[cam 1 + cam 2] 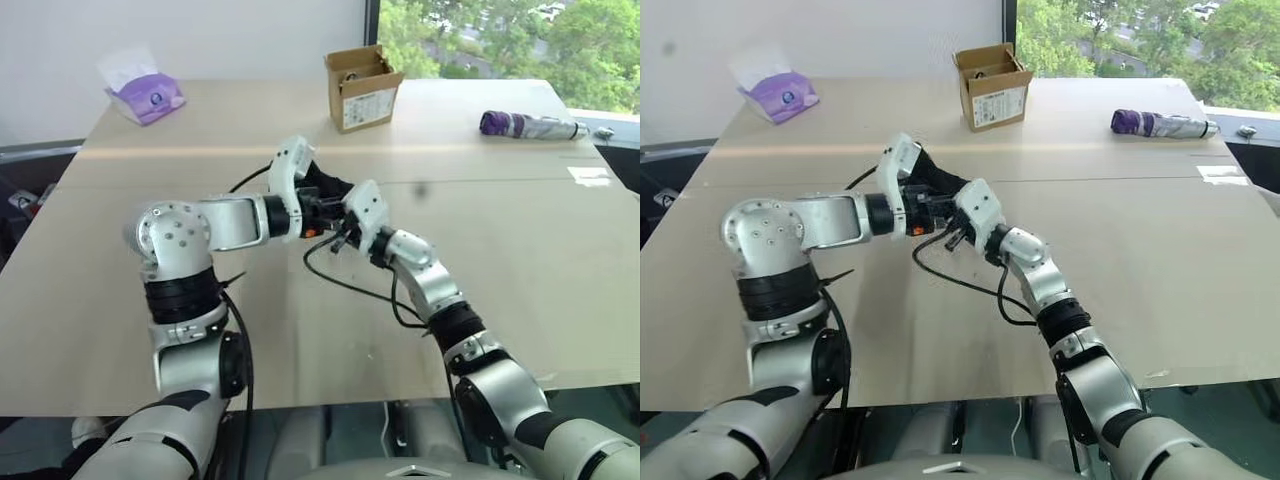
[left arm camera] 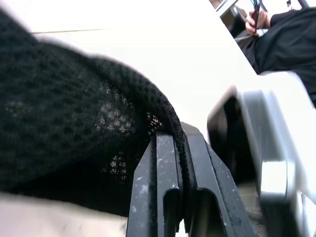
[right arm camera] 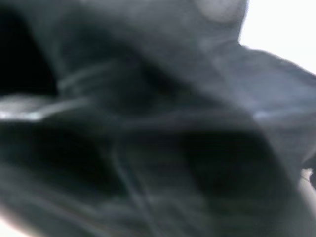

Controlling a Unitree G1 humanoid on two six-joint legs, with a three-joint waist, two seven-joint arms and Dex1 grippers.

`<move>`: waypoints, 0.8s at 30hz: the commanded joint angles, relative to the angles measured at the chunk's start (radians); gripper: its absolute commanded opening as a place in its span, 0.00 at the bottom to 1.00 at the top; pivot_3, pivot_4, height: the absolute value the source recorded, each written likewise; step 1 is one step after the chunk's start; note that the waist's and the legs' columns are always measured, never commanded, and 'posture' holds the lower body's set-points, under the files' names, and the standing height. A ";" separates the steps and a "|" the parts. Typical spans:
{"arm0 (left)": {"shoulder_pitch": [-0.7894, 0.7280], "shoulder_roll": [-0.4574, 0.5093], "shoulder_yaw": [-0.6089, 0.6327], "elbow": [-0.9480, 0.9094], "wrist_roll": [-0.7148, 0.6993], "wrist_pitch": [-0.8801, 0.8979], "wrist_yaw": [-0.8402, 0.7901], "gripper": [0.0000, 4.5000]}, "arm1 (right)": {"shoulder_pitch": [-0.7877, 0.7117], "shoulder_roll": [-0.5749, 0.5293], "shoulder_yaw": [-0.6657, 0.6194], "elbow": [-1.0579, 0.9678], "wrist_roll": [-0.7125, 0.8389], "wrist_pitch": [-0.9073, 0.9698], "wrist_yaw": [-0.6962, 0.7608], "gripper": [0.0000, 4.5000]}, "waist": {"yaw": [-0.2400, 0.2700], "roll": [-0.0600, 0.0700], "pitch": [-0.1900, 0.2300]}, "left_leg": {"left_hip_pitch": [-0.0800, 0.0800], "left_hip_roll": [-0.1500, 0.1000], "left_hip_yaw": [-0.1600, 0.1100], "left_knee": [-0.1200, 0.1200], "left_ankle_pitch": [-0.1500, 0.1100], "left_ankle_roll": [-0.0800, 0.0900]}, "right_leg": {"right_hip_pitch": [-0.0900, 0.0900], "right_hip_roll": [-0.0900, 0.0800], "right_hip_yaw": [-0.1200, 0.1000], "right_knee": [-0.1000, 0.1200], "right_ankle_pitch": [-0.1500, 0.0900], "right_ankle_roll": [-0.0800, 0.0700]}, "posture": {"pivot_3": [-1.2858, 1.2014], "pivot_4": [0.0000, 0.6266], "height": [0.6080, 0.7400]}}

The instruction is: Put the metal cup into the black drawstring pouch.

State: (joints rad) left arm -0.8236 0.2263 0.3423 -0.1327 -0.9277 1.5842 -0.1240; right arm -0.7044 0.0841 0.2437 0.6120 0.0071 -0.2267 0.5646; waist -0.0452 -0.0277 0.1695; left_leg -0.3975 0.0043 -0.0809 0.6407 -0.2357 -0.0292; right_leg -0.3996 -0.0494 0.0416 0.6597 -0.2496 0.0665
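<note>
**A:** Pouch [image 1: 325, 187] first: where is it, and why is it up there?

**B:** It hangs just above the middle of the frame, a dark bundle lifted off the surface [image 1: 520, 300] between the two grippers. My guess is that both arms hold its rim so the mouth can be spread for the cup. I can't make out the metal cup anywhere; it may be hidden by the fabric, so I won't say how far along things are.

**A:** Going left to right, the left gripper [image 2: 175, 163]?

**B:** Its jaws are pressed together, pinching the edge of the black mesh fabric.

**A:** And the right gripper [image 1: 345, 238]?

**B:** It sits just right of the pouch, against it. Its jaws read as closed too, with dark cloth right up against its camera, so it likely grips the pouch as well.

**A:** Anything else around?

**B:** At the top, well apart from the arms: a tissue pack [image 1: 146, 95] upper left, a cardboard box [image 1: 362, 88] upper centre, a folded umbrella [image 1: 530, 125] upper right.
</note>
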 commanded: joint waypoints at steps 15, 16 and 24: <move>0.032 -0.007 0.054 0.036 -0.354 0.030 0.199 0.00 | -0.009 -0.035 0.079 0.035 -0.146 -0.093 -0.027 0.01 | -0.004 0.000 0.000 | 0.000 0.000 0.000 -0.001 0.001 -0.001 | -0.001 0.000 0.001 0.001 0.000 0.000 | 0.52 0.24 1.00; 0.042 0.016 0.053 0.035 -0.329 0.030 0.194 0.00 | -0.004 -0.044 0.069 0.015 -0.146 -0.060 -0.036 0.01 | -0.003 0.000 0.000 | 0.000 0.000 0.000 -0.001 0.001 -0.001 | -0.001 0.000 0.001 0.001 0.000 0.000 | 0.52 0.24 1.00; 0.050 0.271 -0.105 0.130 -0.070 -0.177 -0.061 0.00 | 0.192 -0.223 0.026 -0.538 -0.023 0.344 0.115 0.47 | 0.011 0.000 0.000 | -0.001 -0.001 -0.001 -0.001 0.001 -0.001 | -0.001 0.000 -0.001 0.000 0.000 0.000 | 0.52 0.24 1.00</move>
State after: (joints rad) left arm -0.7386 0.4772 0.2556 -0.0061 -1.0307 1.4674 -0.1239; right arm -0.5322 -0.1163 0.3006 0.2303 -0.0806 0.0096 0.6299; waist -0.0342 -0.0278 0.1696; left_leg -0.3990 0.0033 -0.0824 0.6397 -0.2349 -0.0306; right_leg -0.4009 -0.0497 0.0407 0.6598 -0.2497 0.0664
